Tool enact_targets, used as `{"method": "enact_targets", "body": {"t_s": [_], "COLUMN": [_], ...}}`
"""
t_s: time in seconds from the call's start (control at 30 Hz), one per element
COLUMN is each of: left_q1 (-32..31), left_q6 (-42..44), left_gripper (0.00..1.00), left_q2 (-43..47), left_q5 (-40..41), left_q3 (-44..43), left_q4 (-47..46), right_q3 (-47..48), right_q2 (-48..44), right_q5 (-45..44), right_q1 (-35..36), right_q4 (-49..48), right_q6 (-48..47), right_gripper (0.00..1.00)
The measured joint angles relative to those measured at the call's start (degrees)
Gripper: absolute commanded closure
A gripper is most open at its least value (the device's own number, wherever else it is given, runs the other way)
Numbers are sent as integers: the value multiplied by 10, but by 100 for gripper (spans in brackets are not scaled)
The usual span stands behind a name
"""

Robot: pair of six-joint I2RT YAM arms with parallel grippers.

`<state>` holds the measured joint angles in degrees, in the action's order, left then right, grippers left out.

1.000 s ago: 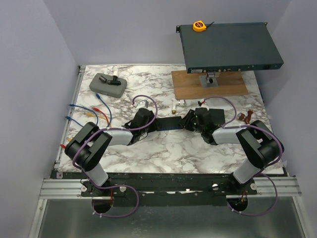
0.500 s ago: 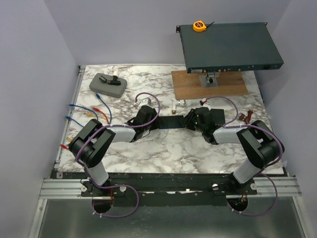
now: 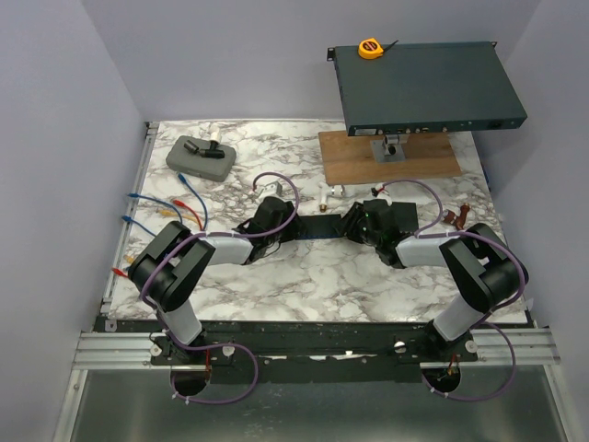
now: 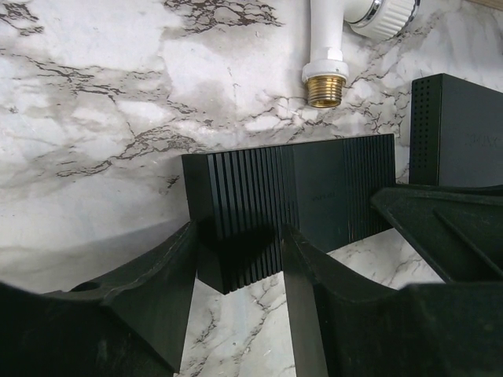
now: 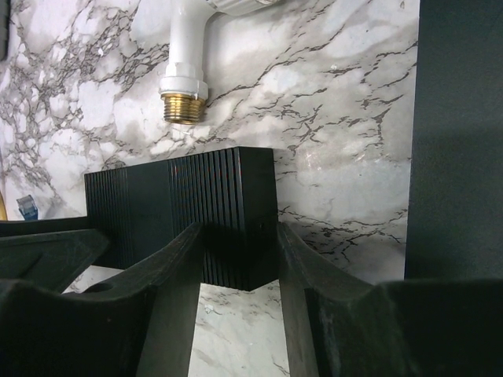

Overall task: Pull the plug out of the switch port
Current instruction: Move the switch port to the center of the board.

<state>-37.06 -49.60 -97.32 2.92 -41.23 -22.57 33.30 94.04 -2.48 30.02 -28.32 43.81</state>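
A small black ribbed switch box [image 3: 322, 227] lies flat mid-table. My left gripper [image 3: 294, 230] is opening around its left end; in the left wrist view the box [image 4: 314, 192] has its near corner between my fingers [image 4: 185, 259]. My right gripper [image 3: 353, 224] is opening around its right end; in the right wrist view the box [image 5: 181, 208] fills the gap between my fingers [image 5: 291, 251]. No plug or port shows on the box in any view. A large dark rack switch [image 3: 423, 83] sits at the back right on a wooden board [image 3: 423, 161].
A white pipe fitting with a brass thread [image 4: 326, 75] lies just beyond the box. A second black box [image 4: 456, 129] is to its right. A grey case [image 3: 198, 155] sits at the back left, loose cables with blue and red plugs [image 3: 152, 212] along the left edge, and a yellow tape measure [image 3: 369, 48] on the rack switch.
My left gripper has edged slightly right at the box's left end. The right arm and the box have barely moved.
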Motion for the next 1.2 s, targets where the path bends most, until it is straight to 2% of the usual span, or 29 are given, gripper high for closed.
{"method": "enact_targets", "body": {"t_s": [0.27,0.37,0.47,0.6,0.8,1.0,1.1,1.2], "left_q1": [-4,-5,-5,-4,-3,-3,-5,-8], "left_q6": [-11,-15,-19,-24,-29,-39,-52,-73], "left_gripper": [39,30,22,17,16,16,16,17], "left_q2": [0,3,13,52,136,241,286,313], "left_q5": [-2,-2,-2,6,26,31,31,30], "left_q3": [5,9,14,44,69,113,151,202], "left_q4": [-1,-6,-3,7,30,43,39,30], "right_q3": [3,5,7,7,7,-8,-19,-36], "right_q2": [-3,-12,-26,-59,-148,-304,-350,-351], "right_q5": [-1,0,-2,-7,-25,-83,-97,-104], "right_q1": [0,0,2,3,3,-9,-56,-126], "right_q4": [15,28,54,101,163,242,270,287], "right_q6": [1,0,-2,-3,-7,-34,-41,-38], "right_gripper": [41,34,31,29,25,21,21,21]}}
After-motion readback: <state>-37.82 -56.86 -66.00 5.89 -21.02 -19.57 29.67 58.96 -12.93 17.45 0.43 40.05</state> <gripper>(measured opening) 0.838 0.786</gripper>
